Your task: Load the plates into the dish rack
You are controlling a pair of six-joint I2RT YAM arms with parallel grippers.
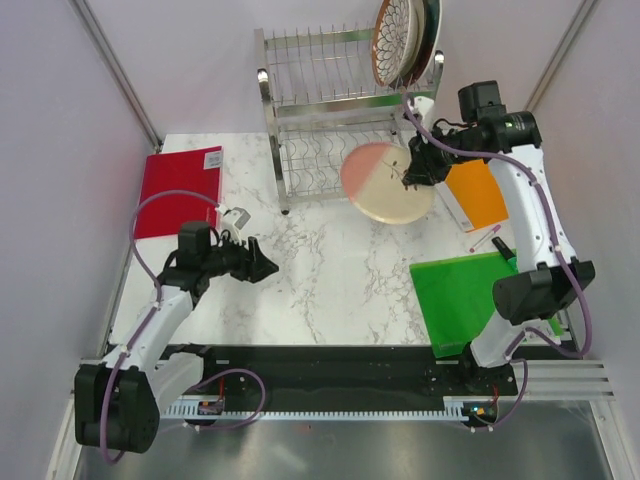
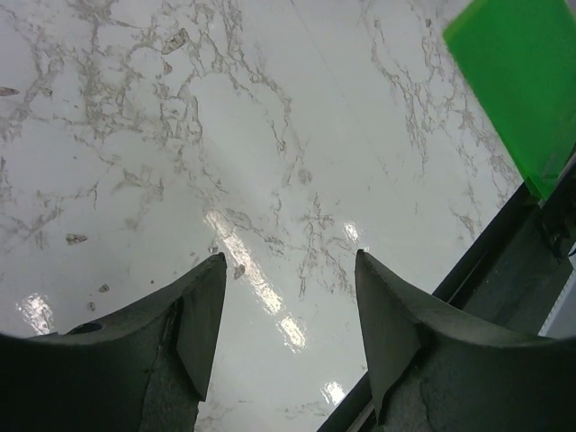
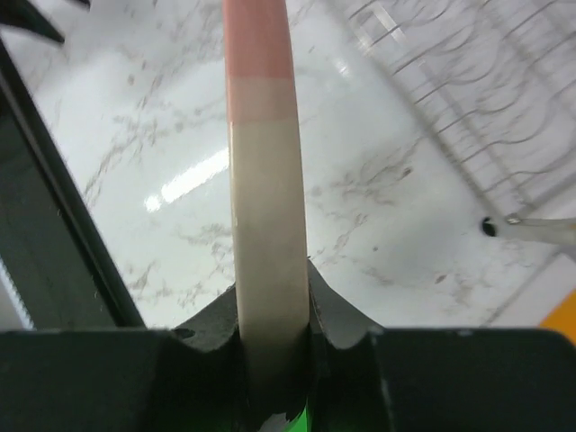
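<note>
1. pink-and-cream plate point(image 1: 385, 185) hangs tilted over the table point(image 1: 330, 280), just beside the dish rack point(image 1: 320, 110).
2. my right gripper point(image 3: 270, 301) is clamped on its rim; my left gripper point(image 2: 290, 297) stands apart, holding nothing.
3. it looks stiff, glossy and breakable, so i judge a firm edge hold best.

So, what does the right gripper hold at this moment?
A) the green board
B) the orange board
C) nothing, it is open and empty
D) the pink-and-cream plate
D: the right gripper is shut on the rim of the pink-and-cream plate. The right wrist view shows the plate edge-on, pinched between the jaws.
</note>
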